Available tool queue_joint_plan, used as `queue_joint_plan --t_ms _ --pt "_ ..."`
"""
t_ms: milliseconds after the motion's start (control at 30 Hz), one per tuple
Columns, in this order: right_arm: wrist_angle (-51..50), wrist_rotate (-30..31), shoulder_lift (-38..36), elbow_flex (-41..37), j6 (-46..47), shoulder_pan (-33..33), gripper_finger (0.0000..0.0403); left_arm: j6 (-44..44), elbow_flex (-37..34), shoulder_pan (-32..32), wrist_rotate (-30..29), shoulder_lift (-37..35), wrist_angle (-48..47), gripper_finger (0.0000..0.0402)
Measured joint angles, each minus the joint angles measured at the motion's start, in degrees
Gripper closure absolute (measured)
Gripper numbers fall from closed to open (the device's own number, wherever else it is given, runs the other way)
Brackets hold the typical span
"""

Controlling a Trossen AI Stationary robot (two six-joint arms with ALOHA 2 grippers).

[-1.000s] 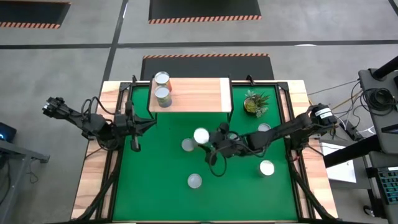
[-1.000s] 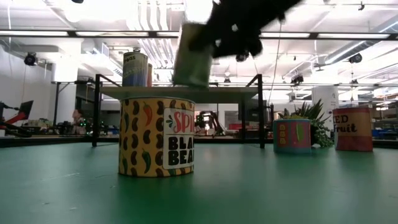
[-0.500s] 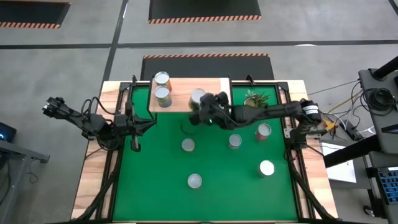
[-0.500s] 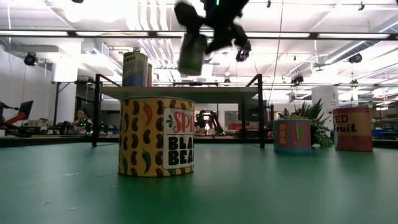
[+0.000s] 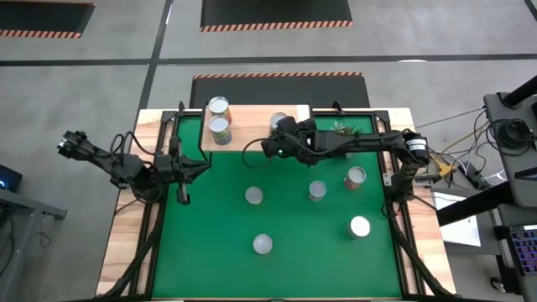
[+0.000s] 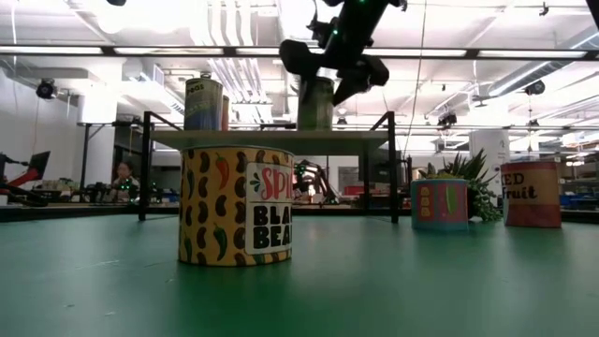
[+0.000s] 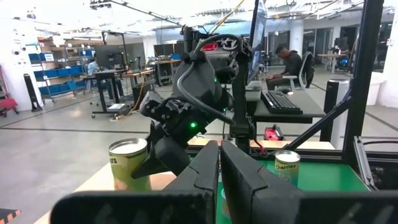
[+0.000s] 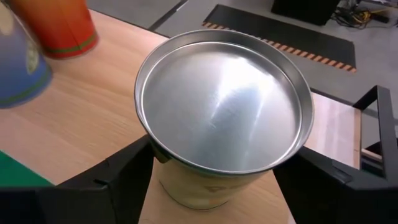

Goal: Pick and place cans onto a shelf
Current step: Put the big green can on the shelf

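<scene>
The shelf (image 5: 252, 136) is a light-wood board on black legs at the table's far side. Two cans (image 5: 218, 106) (image 5: 220, 128) stand at its left end. My right gripper (image 5: 279, 131) is part open around a green-labelled can (image 5: 278, 121) near the board's right half. In the low view this can (image 6: 315, 105) stands upright on the shelf (image 6: 271, 139), with the gripper (image 6: 324, 79) around its top. In the right wrist view, fingers (image 8: 118, 180) flank its silver top (image 8: 224, 106). My left gripper (image 5: 182, 195) waits shut at the table's left.
Several cans stand on the green table (image 5: 210, 243): (image 5: 253, 195), (image 5: 317, 190), (image 5: 356, 177), (image 5: 359, 226), (image 5: 263, 244). A potted plant (image 5: 344, 127) sits right of the shelf, partly under the right arm. Closest in the low view is a black-beans can (image 6: 236, 206).
My right arm carried the can from above the table's middle back to the shelf and lowered it onto the board. The left arm has not moved.
</scene>
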Motion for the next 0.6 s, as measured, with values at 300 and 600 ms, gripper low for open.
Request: queue_joint_plan --t_ms 300,600 --pt "-1.59 -2.01 -0.96 0.80 0.31 0.01 0.0051 0.00 0.00 -0.02 0.00 0.00 0.02 0.0401" --pt "-9.16 -6.29 -4.76 8.44 -6.14 0.10 0.0068 0.00 0.00 -0.01 0.00 0.04 0.00 0.0401"
